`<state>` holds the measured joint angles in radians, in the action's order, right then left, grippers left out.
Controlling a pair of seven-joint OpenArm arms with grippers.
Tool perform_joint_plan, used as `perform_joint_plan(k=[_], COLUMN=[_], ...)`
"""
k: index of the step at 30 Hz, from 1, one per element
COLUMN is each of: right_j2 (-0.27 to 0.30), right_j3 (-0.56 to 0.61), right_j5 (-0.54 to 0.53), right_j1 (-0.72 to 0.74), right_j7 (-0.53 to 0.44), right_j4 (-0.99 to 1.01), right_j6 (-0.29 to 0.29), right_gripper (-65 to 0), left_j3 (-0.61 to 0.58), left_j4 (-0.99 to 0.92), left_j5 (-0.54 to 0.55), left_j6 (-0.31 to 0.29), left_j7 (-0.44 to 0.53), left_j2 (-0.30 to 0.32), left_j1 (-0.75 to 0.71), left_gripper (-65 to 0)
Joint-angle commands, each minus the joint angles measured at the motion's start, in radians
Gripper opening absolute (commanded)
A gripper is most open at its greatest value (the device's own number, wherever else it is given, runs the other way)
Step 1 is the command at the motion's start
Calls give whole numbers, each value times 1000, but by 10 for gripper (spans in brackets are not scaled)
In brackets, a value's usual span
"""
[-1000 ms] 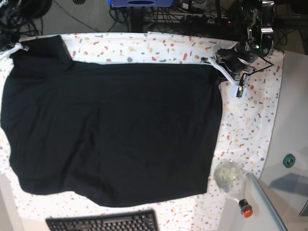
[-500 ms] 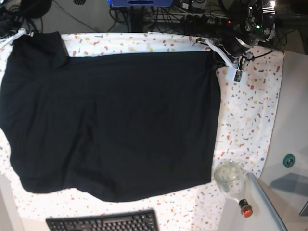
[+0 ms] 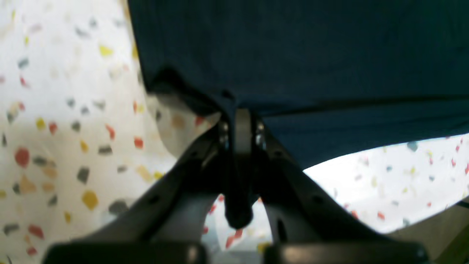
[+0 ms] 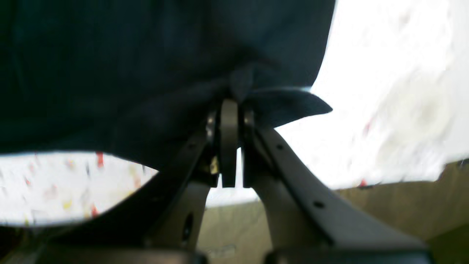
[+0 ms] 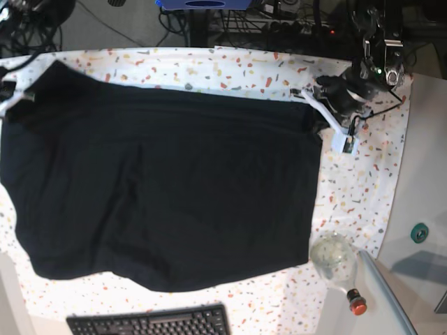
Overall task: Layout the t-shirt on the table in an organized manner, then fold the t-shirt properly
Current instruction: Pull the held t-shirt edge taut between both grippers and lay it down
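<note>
The large table (image 5: 363, 174), draped in white cloth flecked with red, yellow and grey, is shown from above. The plain black soft cloth t-shirt (image 5: 167, 188) is spread flat across most of it, from 9 o'clock to just short of 3 o'clock. The black keyboard (image 5: 150, 322) is seen at 6 o'clock, just beyond the t-shirt's near edge. The clear glass bulb-shaped bottle with a red cap (image 5: 337, 265) is lying at 5 o'clock, near the t-shirt's corner. The left gripper (image 5: 316, 108), at 2 o'clock, is closed on the t-shirt's edge, a fold of cloth being pinched between its jaws. The right gripper (image 5: 14, 98), at 10 o'clock, is likewise clamped on the t-shirt's opposite corner.
</note>
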<state>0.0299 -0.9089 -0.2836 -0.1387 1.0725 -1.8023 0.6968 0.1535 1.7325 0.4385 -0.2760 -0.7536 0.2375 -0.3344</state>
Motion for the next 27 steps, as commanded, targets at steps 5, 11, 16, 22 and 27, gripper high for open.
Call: perform_joint_plan(k=[5, 11, 16, 22, 27], right_j2=[51, 109, 150, 183, 186], right_j3=[78, 150, 224, 276, 270], right_j5=[-10, -10, -10, -10, -10], right_j1=[106, 235, 282, 310, 348], right_j7=[-1, -31, -139, -277, -318], right_j4=[20, 212, 356, 497, 559], right_j6=[-110, -174, -234, -257, -259], right_gripper=[-650, -650, -650, -650, -650], left_j3=[5, 5, 5, 5, 5], left_j4=[-13, -211, -299, -311, -366], left_j5=[7, 7, 7, 7, 7], left_j6=[1, 1, 1, 1, 1], left_j7=[-47, -40, -16, 42, 42], left_j2=[-22, -45, -46, -45, -45], left_j1=[90, 200, 257, 281, 314], left_gripper=[-650, -650, -650, -650, -650])
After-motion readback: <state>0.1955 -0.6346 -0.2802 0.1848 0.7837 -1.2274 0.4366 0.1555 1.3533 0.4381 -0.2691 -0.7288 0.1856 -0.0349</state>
